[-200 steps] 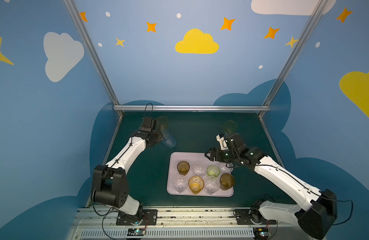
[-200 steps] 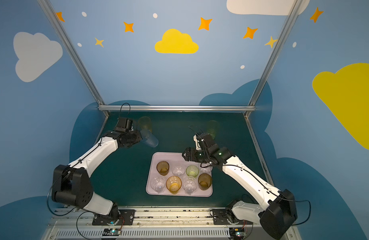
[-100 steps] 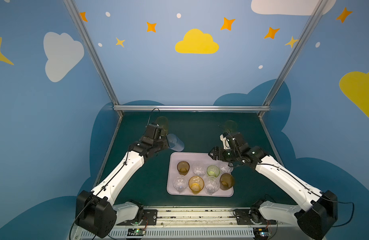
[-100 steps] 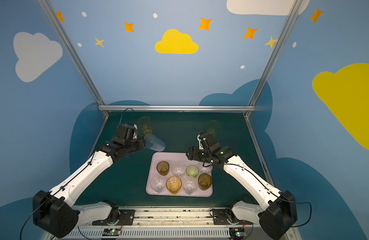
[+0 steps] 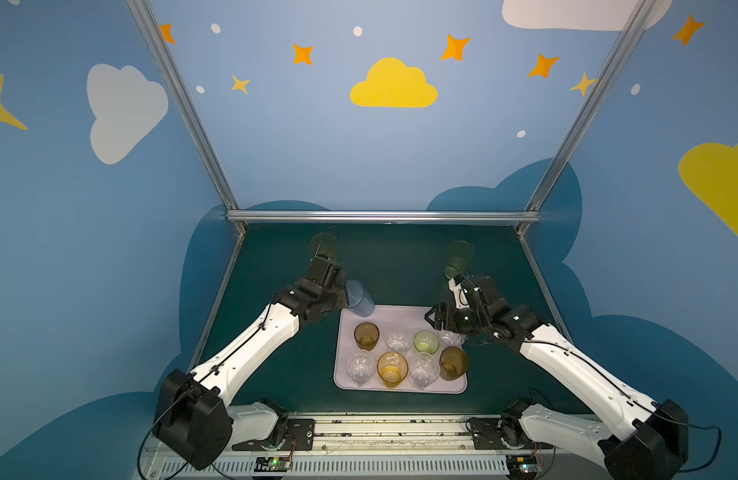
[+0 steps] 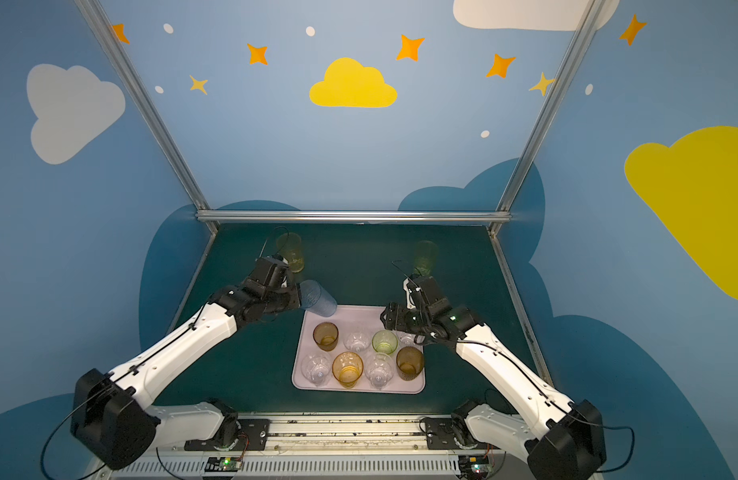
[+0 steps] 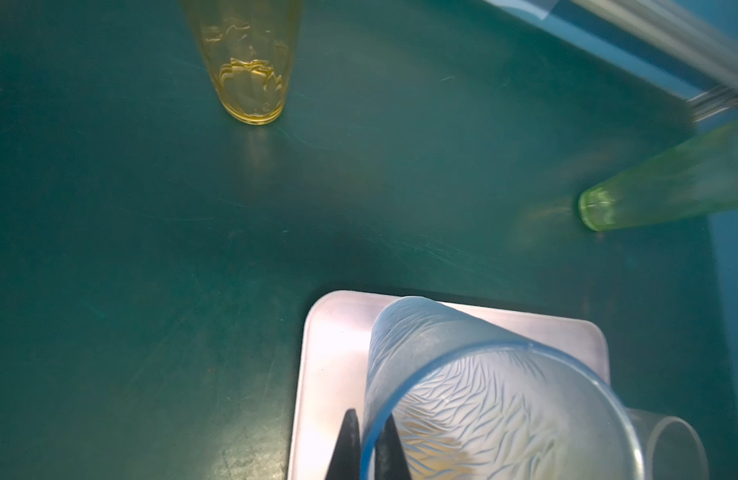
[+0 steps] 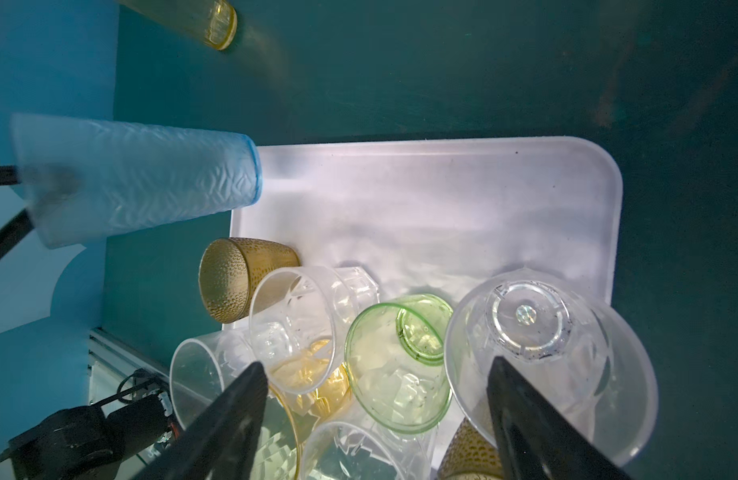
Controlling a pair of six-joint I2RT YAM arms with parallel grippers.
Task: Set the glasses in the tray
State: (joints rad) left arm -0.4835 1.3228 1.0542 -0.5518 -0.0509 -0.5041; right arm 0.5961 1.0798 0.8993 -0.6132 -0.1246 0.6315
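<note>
Pinching tall blue tumbler [image 5: 360, 300] by rim, your left gripper [image 7: 367, 424] held it tilted over tray [image 5: 400, 314] far-left corner, seemingly not touching. Your right gripper [image 8: 375, 362] hung empty, jaws wide, over short glasses [image 5: 397, 338] in tray.

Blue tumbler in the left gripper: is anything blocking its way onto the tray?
Nothing visible does. The blue tumbler, pinched at its rim by the left gripper, hangs tilted over the tray's bare far left corner. The amber glass stands just nearer the robot; the open right gripper is at the far right corner.

Both top views high, facing down and forward, wrist views close, sharing tray [image 8: 442, 199]
</note>
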